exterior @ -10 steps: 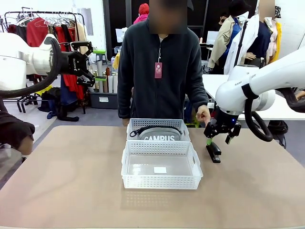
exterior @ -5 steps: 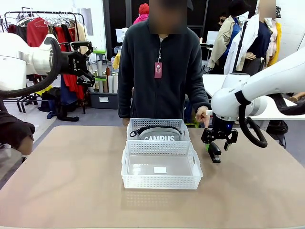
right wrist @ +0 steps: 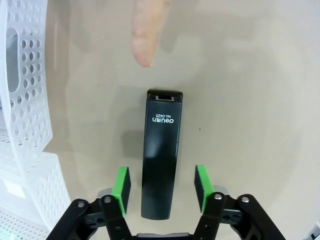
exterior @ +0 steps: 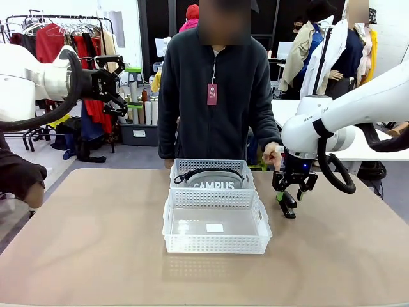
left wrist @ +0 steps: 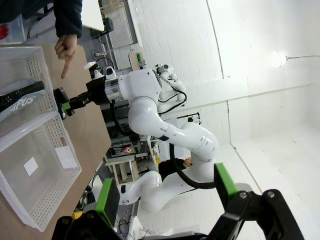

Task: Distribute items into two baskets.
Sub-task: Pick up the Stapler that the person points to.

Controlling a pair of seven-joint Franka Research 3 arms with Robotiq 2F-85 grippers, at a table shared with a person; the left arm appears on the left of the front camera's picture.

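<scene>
2 baskets [exterior: 216, 244] on tan table [exterior: 89, 246]; clothes rack [exterior: 50, 35] behind.

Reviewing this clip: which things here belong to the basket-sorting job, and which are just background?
In the job:
- black stapler, lying between the pads of the open right gripper
- grey CAMPUS pouch in the far basket
- near basket
- person's pointing hand

Lying about:
- clothes rack in the background
- left gripper, raised, open, holding nothing
</scene>
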